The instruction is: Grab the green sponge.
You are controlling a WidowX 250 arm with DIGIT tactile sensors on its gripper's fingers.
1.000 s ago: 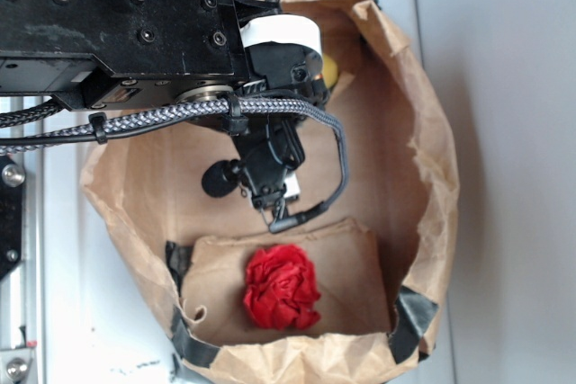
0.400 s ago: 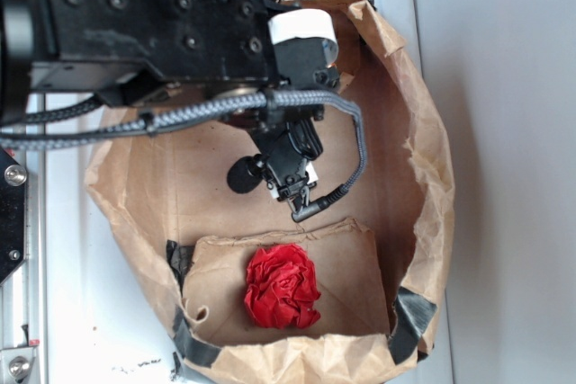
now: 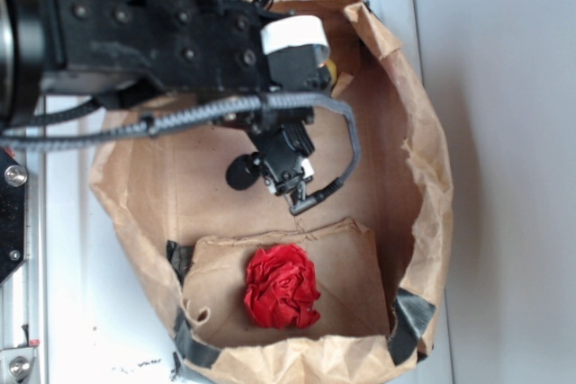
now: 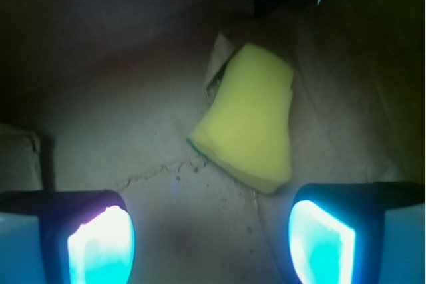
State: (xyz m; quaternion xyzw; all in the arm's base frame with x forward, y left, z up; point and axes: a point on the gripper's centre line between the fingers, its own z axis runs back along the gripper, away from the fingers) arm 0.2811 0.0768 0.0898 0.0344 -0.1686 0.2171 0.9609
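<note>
Two fingers [image 4: 100, 244] seen spread wide in wrist view, nothing held between them. Gripper [image 4: 212, 241] hung inside brown paper bag [image 3: 423, 159]. Green sponge [image 4: 249, 121] lay on bag floor beyond fingers, apart from them, yellow face up, near bag's far wall. Sponge mostly hidden behind arm in exterior view. Red paper ball [image 3: 282, 287] rested on bag's folded flap, well apart from sponge.
</note>
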